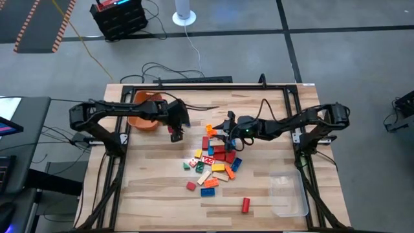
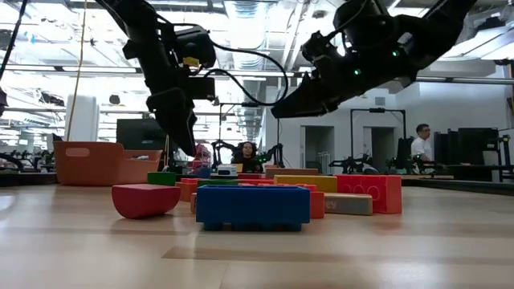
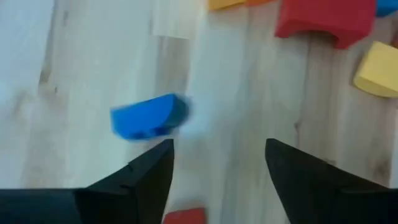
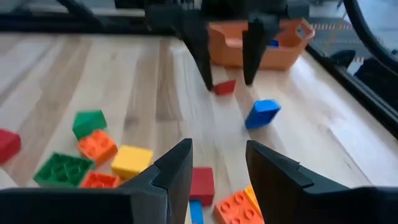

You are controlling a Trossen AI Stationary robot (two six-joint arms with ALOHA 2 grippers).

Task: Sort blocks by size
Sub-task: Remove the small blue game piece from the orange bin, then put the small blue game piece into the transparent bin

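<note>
Nearest block: a blue block (image 2: pixel 252 206) lies closest to the low camera, flat on the desk (image 2: pixel 321 257), with a red block (image 2: pixel 145 199) just beside it.
Blocks: most of the blocks (image 1: pixel 217 162) lie in a loose pile near the middle of the desk, in red, blue, orange, yellow, green and tan.
Stray pieces: one red block (image 1: pixel 246 205) lies apart from the pile, near the clear tray (image 1: pixel 288 194); another small red block (image 1: pixel 191 186) sits at the pile's edge.
Left gripper: the left gripper (image 1: pixel 176 131) hangs above the desk just beside the orange bin (image 1: pixel 143 110); its fingers (image 3: pixel 148 171) are spread wide and hold nothing, with a blue block (image 3: pixel 149 117) on the wood in front of them.
Right gripper: the right gripper (image 1: pixel 223 131) hovers over the far edge of the pile; its fingers (image 4: pixel 176 168) are parted and empty.
Background: a person (image 2: pixel 418 143) stands far behind the desk.
</note>
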